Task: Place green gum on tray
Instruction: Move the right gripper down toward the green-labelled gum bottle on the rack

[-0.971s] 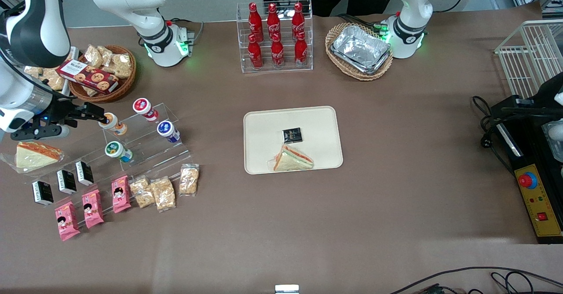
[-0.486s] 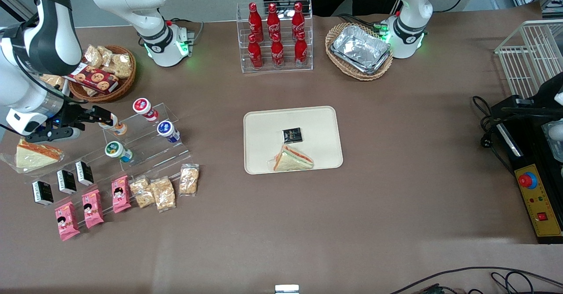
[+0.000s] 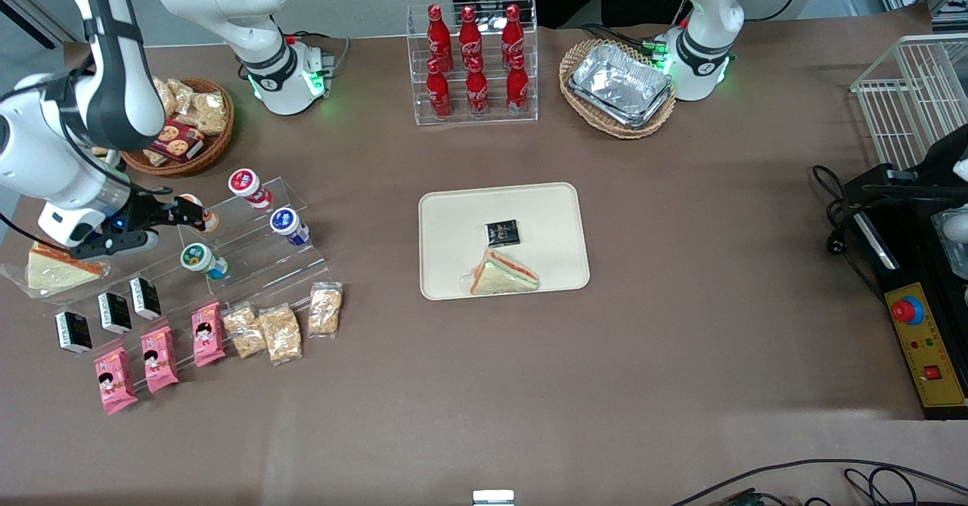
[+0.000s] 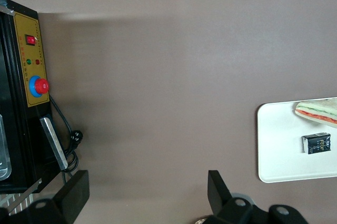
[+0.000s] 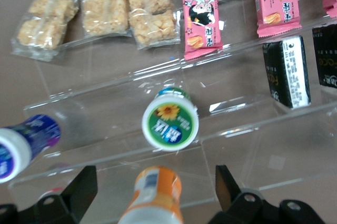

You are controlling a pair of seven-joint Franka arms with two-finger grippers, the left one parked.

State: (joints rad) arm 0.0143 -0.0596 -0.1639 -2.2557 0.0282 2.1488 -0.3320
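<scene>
Spread hand [image 3: 198, 215] above orange bottle [image 5: 154, 195], green gum [image 5: 170, 120] beside

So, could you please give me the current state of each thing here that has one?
Gripper: jaws open, over the orange gum, holding nothing.
Green gum: lid on, on the clear stand, not gripped.
Orange gum: lid on, below the jaws.
Blue gum: lid on, on the stand.
Tray: holds a sandwich and a black packet, no gum.
</scene>
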